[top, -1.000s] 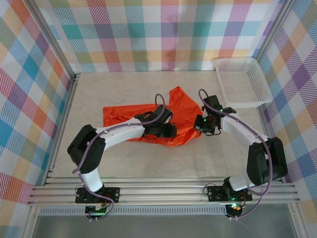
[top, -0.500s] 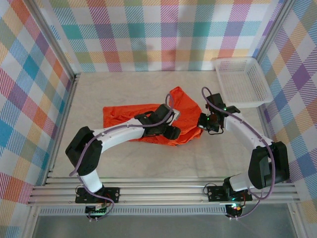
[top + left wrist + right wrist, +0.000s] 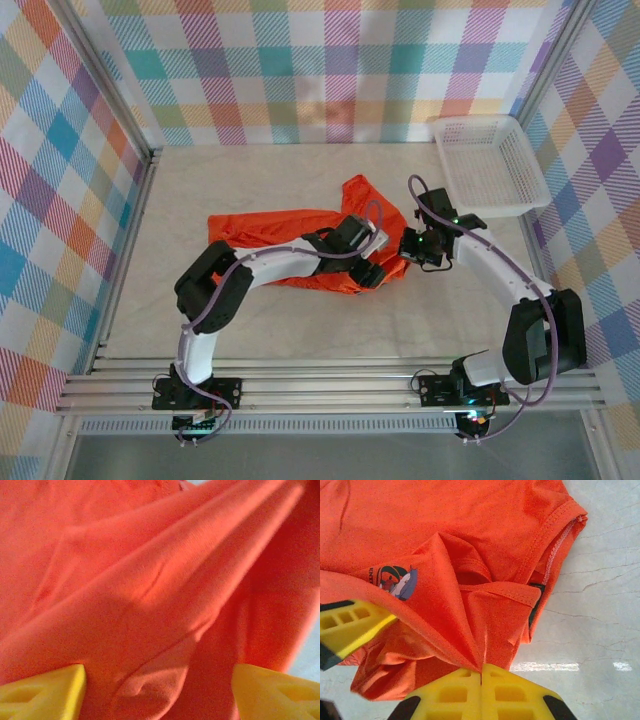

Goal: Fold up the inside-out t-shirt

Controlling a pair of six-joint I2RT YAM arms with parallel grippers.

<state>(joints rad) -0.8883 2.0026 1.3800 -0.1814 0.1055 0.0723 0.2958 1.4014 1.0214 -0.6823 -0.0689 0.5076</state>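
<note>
- Right gripper (image 3: pixel 481 672): yellow jaws pressed together on a raised ridge of the inside-out t-shirt (image 3: pixel 470 540), tenting the cloth so one layer stands free to work with.
- Left gripper (image 3: pixel 157 680): jaws spread wide, orange fabric bunched between them (nothing clamped, as I judge it).
- Shirt lies crumpled mid-table (image 3: pixel 200 320), well apart from the white mesh basket (image 3: pixel 490 165).
- Cartoon print (image 3: pixel 395 580) sits near the pinch.
- Folding barely begun, I reckon.
</note>
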